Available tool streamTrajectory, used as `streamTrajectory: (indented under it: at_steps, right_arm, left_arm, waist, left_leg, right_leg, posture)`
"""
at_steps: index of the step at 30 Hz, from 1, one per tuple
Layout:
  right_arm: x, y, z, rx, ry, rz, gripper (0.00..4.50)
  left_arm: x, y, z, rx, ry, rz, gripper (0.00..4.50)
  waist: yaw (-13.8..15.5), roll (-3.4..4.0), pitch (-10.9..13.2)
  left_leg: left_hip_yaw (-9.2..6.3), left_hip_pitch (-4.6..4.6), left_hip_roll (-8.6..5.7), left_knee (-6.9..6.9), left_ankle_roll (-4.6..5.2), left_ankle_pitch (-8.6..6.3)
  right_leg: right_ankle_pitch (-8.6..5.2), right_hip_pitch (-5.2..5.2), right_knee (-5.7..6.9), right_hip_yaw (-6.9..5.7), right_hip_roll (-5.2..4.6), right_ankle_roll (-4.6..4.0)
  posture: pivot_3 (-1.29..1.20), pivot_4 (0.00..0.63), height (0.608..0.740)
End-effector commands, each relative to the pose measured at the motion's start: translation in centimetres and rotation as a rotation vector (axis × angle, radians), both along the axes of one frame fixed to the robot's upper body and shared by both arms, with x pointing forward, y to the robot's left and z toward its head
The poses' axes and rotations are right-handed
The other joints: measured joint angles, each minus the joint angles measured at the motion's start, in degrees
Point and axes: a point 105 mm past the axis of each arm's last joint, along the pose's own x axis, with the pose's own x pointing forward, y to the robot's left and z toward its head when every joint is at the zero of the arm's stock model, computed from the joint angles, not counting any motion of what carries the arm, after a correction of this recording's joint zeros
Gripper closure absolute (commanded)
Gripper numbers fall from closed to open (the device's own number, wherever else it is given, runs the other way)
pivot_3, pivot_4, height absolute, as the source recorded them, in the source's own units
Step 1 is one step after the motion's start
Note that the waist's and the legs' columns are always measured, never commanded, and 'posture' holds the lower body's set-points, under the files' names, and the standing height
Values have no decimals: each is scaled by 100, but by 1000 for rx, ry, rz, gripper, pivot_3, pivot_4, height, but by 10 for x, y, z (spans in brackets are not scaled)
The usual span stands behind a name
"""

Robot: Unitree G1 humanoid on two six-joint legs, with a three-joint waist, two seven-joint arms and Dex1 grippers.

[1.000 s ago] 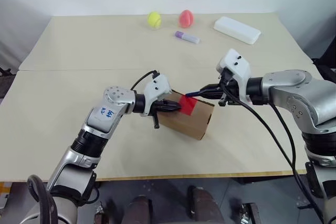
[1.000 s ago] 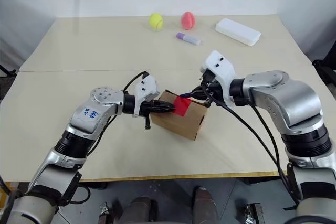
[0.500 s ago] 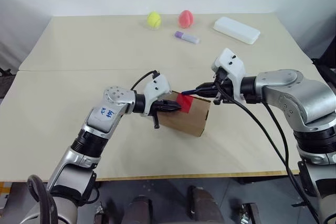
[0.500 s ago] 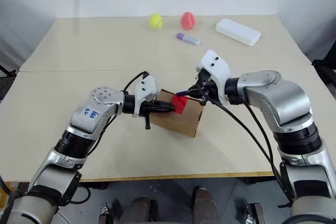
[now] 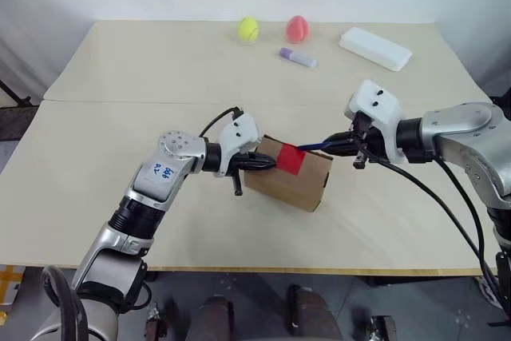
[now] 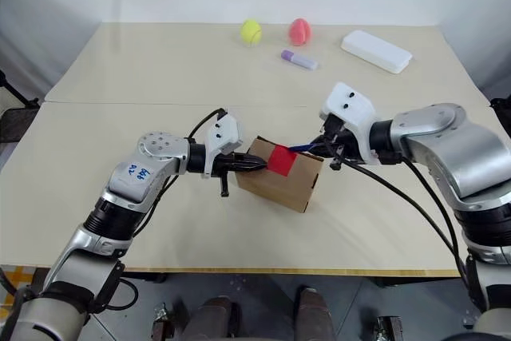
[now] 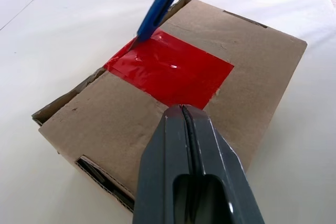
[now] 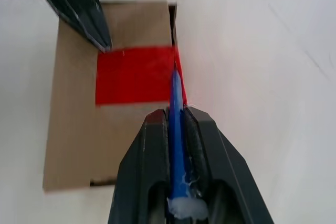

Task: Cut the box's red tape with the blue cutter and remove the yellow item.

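Observation:
The box [image 5: 297, 184], a small brown carton, lies mid-table with the red tape [image 5: 289, 159] across its top seam. My left gripper [image 5: 268, 161] is shut with nothing between its fingers. Its tips [image 7: 182, 109] rest on the box top right beside the red tape [image 7: 173, 69]. My right gripper [image 5: 345, 144] is shut on the blue cutter [image 5: 317, 146], held to the right of the box. The blue cutter [image 8: 176, 103] points at the box, and its tip touches the right-hand edge of the red tape [image 8: 134, 74] at the flap seam. The yellow item is hidden.
At the table's far edge lie a yellow-green ball [image 5: 248, 29], a pink ball [image 5: 297, 28], a lilac tube [image 5: 297, 57] and a long white case [image 5: 375, 47]. Bare tabletop surrounds the box.
The head camera has shifted. My right gripper has drawn back to the right with the cutter, bringing its tip from over the tape to the tape's right edge. The left gripper has stayed put.

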Motion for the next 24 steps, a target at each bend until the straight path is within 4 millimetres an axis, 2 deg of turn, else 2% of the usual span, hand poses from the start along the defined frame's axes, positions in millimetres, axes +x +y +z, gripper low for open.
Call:
streamTrajectory:
  at_steps: [1,12,16,19,24]
  right_arm:
    - [-4,-16,-14,-52,72,-58,4349]
    - [-12,-35,-1,-45,55,-110,4349]
    - [-16,-38,13,18,24,-134,4349]
    - [-20,-53,33,114,-28,-207,4349]
    - [-28,-76,43,234,-73,-296,4349]
  left_arm:
    - [3,2,0,12,-10,15,4480]
    - [6,2,-1,11,-9,17,4480]
    - [7,2,-1,13,-10,14,4480]
    - [8,3,-2,15,-9,13,4480]
    - [9,3,-4,21,-4,5,4480]
  waist:
    - [0,0,0]
    - [-16,0,-1]
    - [-11,0,0]
    - [-10,0,0]
    - [-11,0,-1]
  left_leg:
    - [0,0,0,0,0,0]
    - [2,3,0,2,1,0]
    - [2,0,0,2,1,0]
    - [2,0,0,2,1,0]
    - [3,2,0,2,1,0]
  right_leg:
    - [0,0,0,0,0,0]
    - [0,7,-5,1,1,0]
    - [1,6,-6,1,1,1]
    - [1,6,-8,1,1,1]
    - [1,6,-6,1,1,1]
  posture:
    - [0,150,740]
    - [0,150,740]
    - [0,150,740]
    - [0,150,740]
    - [0,150,740]
